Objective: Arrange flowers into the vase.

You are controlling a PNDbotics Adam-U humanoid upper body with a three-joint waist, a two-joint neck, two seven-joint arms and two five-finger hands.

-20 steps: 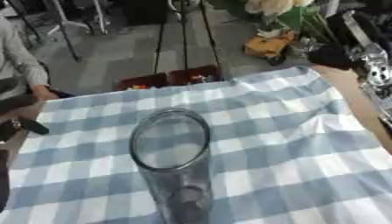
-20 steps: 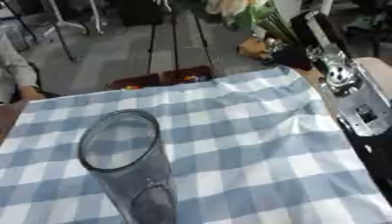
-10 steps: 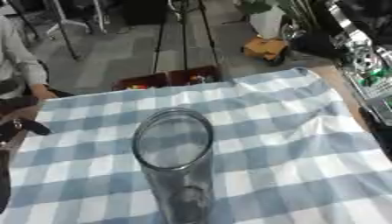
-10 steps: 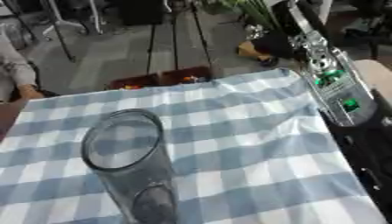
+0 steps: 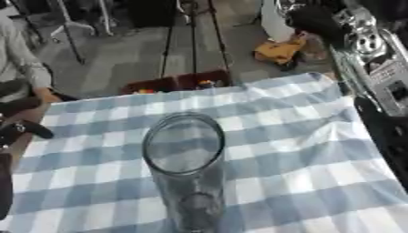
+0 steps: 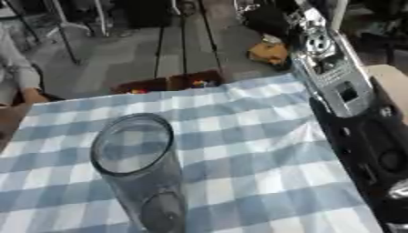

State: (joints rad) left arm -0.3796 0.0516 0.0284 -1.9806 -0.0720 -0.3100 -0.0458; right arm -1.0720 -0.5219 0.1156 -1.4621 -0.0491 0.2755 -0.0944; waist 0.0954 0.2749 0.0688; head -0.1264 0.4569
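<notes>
While standing empty and upright on the checked blue-and-white tablecloth, the clear glass vase awaiting its first flower, right arm reaching beyond the far edge, hand state impossible to tell, left hand partly visible.

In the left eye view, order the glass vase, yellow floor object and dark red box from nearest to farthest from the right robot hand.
1. Yellow object, on the floor just below the right robot hand.
2. Dark red box, at the table's far edge.
3. Glass vase, middle of the cloth.
</notes>
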